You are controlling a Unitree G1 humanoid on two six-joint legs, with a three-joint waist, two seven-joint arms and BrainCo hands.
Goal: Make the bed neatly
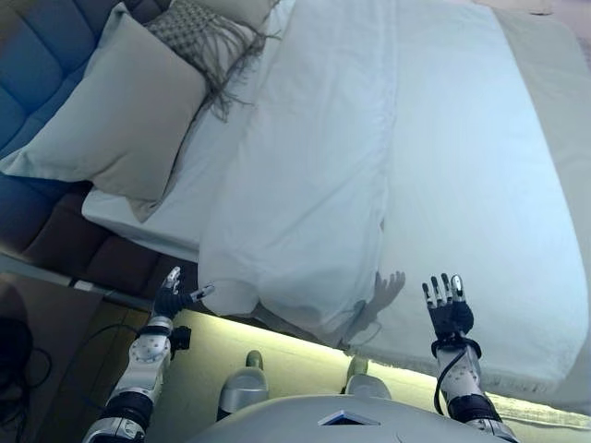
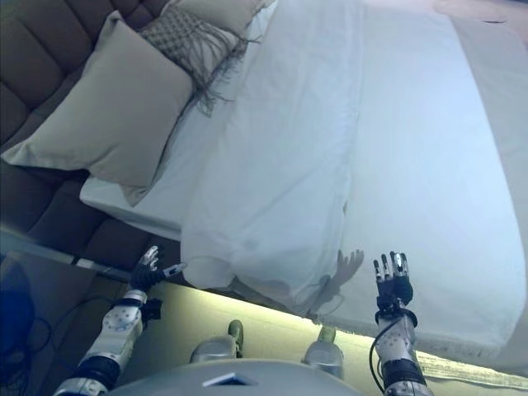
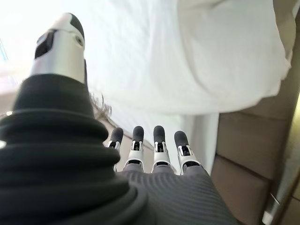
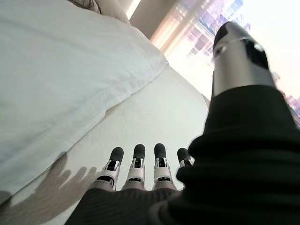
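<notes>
Right hand (image 1: 448,309) hovers open beside lengthwise-folded duvet (image 1: 314,185).

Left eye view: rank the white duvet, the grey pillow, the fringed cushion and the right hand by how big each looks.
1. White duvet, by far the largest.
2. Grey pillow.
3. Fringed cushion, partly cut off by the picture's edge, so its full size is unsure.
4. Right hand, smallest, although it is nearest the camera.

Bedroom (bed (image 1: 517,185), pillow (image 1: 115,111), padded headboard (image 1: 42,55)).
</notes>
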